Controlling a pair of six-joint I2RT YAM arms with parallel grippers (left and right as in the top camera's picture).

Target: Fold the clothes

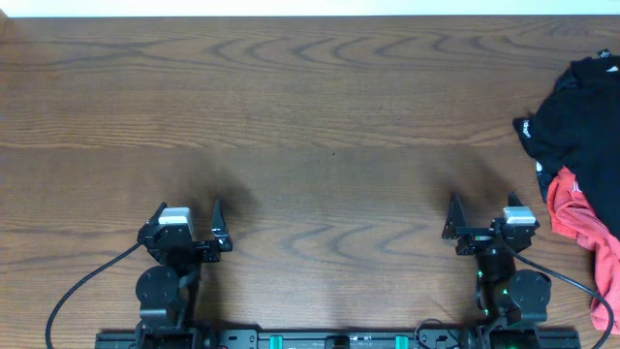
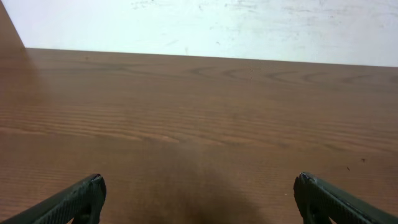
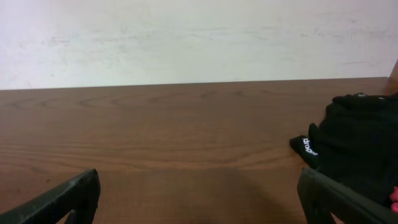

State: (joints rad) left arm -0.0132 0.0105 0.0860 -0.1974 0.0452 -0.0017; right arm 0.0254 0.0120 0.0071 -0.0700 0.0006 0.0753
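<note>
The clothes lie crumpled in a pile at the table's right edge: a black garment with small white marks, and a coral-red one in front of it. From the right wrist view the black garment bulges at the right, beside my right finger. My right gripper stands open a short way left of the pile, with nothing between its fingers. Far from the clothes, my left gripper is open over bare wood at the near left. Both wrist views show wide-spread jaws, left gripper and right gripper.
The brown wooden table stretches between and beyond both arms. A pale wall rises behind its far edge. Black cables run from the grippers outward to the near corners.
</note>
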